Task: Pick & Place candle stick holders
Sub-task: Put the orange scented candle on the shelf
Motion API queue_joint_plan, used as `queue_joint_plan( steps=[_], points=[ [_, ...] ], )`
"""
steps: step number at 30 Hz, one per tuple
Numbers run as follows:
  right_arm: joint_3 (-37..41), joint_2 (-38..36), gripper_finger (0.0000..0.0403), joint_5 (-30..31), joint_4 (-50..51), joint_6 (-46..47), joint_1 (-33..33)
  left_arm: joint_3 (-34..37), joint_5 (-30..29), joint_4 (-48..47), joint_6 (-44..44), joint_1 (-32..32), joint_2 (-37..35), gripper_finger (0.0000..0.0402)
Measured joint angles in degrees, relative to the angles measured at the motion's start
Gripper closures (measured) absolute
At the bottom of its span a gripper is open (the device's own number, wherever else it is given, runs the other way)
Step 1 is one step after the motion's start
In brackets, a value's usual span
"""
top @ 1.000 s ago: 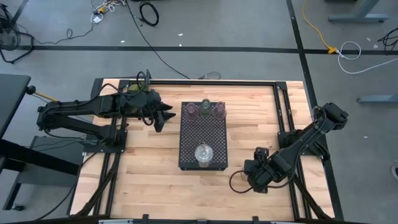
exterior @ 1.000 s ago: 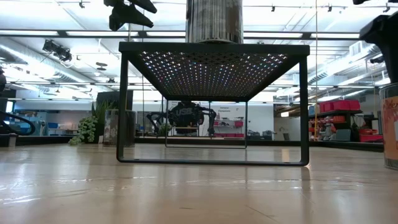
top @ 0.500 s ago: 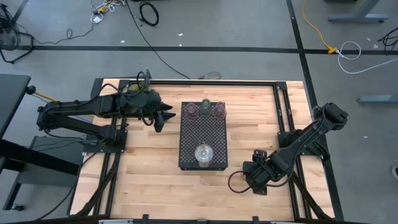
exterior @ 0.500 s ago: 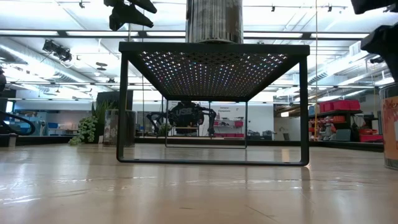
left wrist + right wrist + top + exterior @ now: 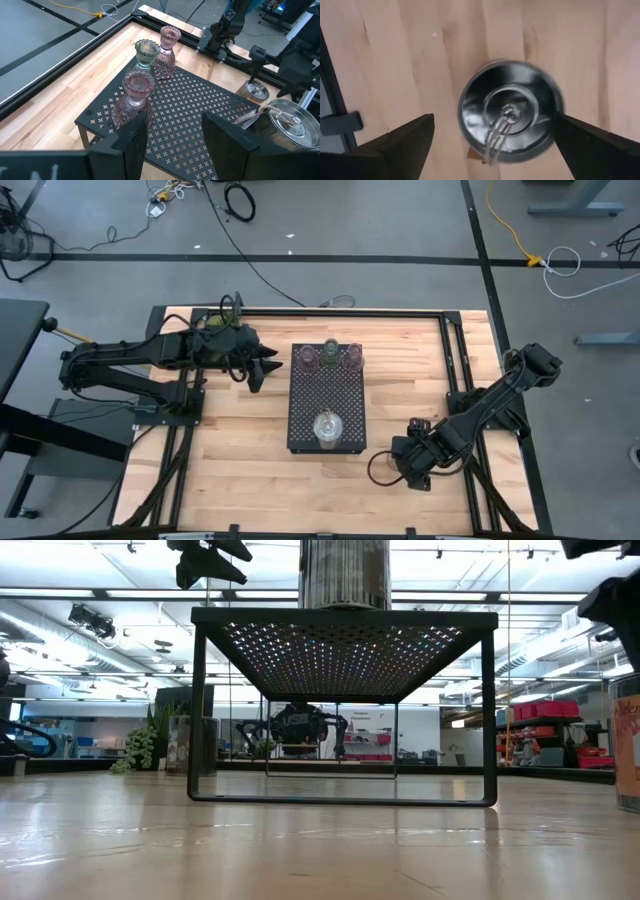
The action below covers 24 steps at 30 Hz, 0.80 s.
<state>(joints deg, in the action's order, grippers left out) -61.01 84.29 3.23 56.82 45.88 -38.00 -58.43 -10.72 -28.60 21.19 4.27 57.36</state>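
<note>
right tool (image 5: 490,135) hangs wide open over a silvery holder (image 5: 507,117) on the tabletop (image 5: 240,450), right of the black tray (image 5: 326,395); left tool (image 5: 170,135), half open, empty, faces three small holders (image 5: 137,87) at the tray's far end.

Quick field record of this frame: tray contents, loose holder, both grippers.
tray: black perforated rectangular tray, raised on legs
far end of tray: two pinkish glass holders and one pale green glass holder
near end of tray: silvery clear-glass holder
on the table: another silvery holder
right gripper: open, straddling that holder from above
left gripper: open, empty, off the tray's far left corner
</note>
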Motion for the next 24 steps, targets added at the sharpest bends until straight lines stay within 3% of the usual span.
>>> queue_joint_plan(
  steps=[6, 24],
  points=[
    [0.0, -2.0, 0.0007, 2.8, 0.2, 1.2, 0.1, 0.0, 0.0, 0.0, -0.5, 0.0, 0.0, 0.0211],
    [0.0, -1.9, 0.0007, 3.7, -0.4, -1.4, 0.6, 0.0, 0.0, 0.0, -0.5, 0.0, 0.0, 0.0211]
  ],
)
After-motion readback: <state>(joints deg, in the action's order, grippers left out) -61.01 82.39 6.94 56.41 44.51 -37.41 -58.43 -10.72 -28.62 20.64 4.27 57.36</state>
